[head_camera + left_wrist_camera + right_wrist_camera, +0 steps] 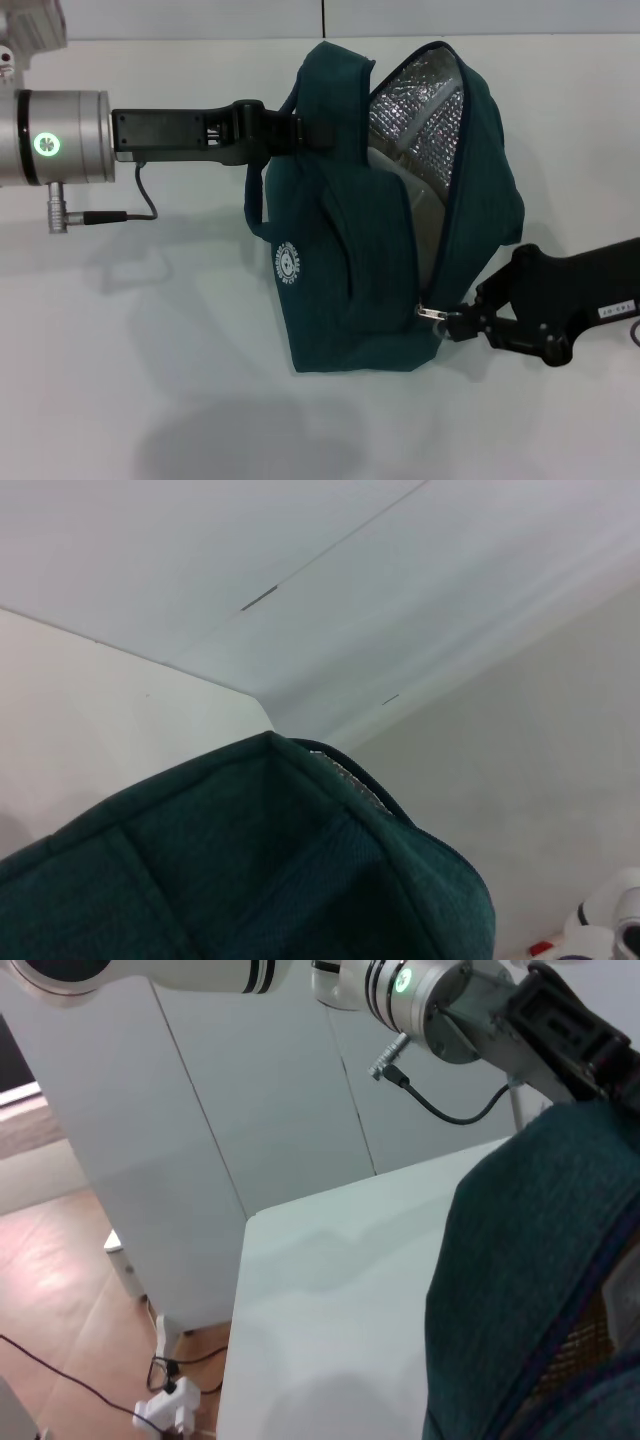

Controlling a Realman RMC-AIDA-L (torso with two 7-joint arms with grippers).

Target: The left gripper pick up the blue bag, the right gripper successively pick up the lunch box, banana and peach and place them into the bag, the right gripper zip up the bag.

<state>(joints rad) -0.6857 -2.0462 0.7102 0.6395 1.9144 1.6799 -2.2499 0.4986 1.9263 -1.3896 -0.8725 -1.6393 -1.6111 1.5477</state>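
The blue bag hangs upright over the white table, its mouth partly open and the silver foil lining showing. My left gripper comes in from the left and is shut on one loop handle at the bag's top. At the bag's lower right, my right gripper is shut on the ring zipper pull. The teal fabric also shows in the left wrist view and the right wrist view. The lunch box, banana and peach are hidden.
The table's edge drops to a brown floor with cables, and grey wall panels stand behind it. A white robot part shows past the bag in the left wrist view.
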